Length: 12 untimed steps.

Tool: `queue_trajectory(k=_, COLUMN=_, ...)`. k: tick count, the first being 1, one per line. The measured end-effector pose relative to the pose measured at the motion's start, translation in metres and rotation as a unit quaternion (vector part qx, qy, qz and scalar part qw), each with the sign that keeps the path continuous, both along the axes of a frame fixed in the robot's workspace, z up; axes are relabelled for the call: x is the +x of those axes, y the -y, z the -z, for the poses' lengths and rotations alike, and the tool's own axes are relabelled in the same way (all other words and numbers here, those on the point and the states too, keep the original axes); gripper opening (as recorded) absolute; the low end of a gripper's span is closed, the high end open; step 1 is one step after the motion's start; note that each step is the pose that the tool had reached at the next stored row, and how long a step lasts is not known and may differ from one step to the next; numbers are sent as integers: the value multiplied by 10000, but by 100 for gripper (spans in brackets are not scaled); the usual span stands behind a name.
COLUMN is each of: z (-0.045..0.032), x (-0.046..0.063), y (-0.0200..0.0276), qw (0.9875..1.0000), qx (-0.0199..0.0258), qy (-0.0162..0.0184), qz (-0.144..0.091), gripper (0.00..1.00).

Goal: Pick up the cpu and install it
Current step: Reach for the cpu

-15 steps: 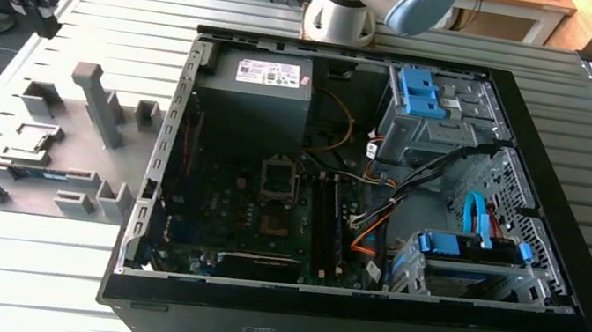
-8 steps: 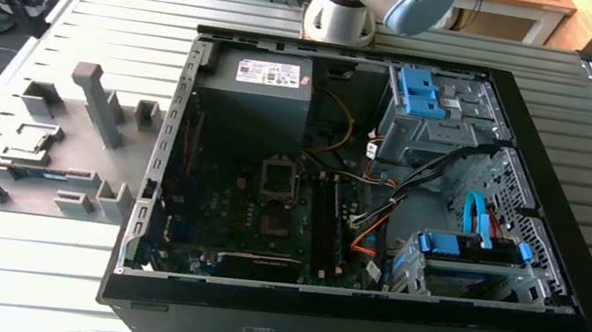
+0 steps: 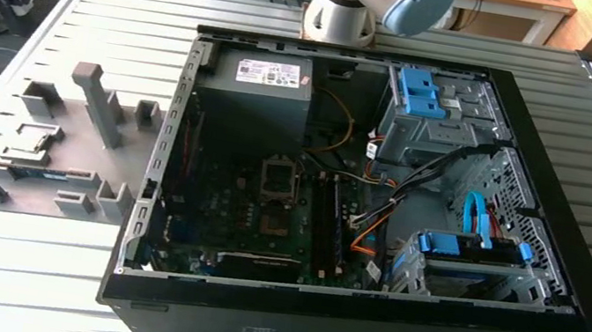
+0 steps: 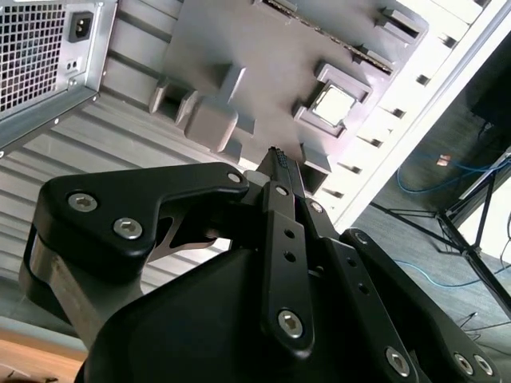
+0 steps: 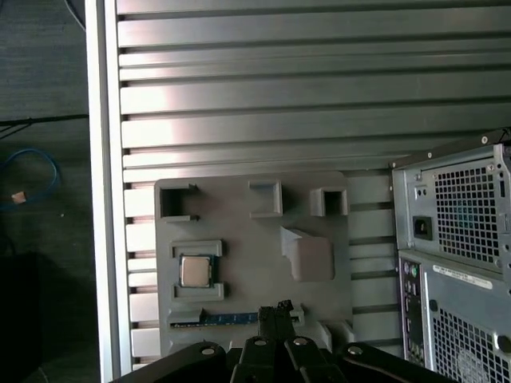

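The cpu (image 5: 196,271) is a small silver-topped square chip lying flat in a raised holder on the grey fixture plate (image 5: 239,215). The second wrist view also shows the cpu (image 4: 333,104) in that holder. My gripper (image 5: 279,308) hangs well above the plate, its black fingers pressed together with nothing between them. In the second wrist view the gripper (image 4: 278,156) points at the plate, a short way off from the chip. In the exterior view the open computer case (image 3: 148,196) holds the motherboard, with its square socket (image 3: 279,177) near the middle.
A long green memory stick (image 5: 227,317) lies in a slot on the plate near the cpu. Grey blocks (image 5: 307,255) rise from the plate. The grey fixture plate (image 3: 54,119) sits at the exterior view's left of the case. A power supply (image 3: 262,80), drive cages and cables fill the case.
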<state>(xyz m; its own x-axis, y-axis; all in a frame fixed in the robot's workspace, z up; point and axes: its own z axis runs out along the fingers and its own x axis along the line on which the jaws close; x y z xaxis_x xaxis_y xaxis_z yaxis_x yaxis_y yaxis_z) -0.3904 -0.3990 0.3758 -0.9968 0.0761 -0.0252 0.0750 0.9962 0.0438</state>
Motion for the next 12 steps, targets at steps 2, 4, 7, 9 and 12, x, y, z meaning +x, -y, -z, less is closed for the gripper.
queue_trajectory(k=2, z=2, x=-33, y=0, qw=10000, qx=0, qy=-1, qz=0, gripper=10)
queue_trajectory(k=4, z=4, x=-66, y=0, qw=10000, qx=-1, qy=-1, qz=0, gripper=10)
queue_trajectory(k=7, z=9, x=-122, y=0, qw=10000, qx=0, qy=0, qz=0, gripper=10)
queue_trajectory(k=9, z=12, x=-165, y=0, qw=10000, qx=0, qy=0, qz=0, gripper=10)
queue_trajectory(k=12, z=18, x=-227, y=0, qw=10000, qx=0, qy=-1, qz=0, gripper=10)
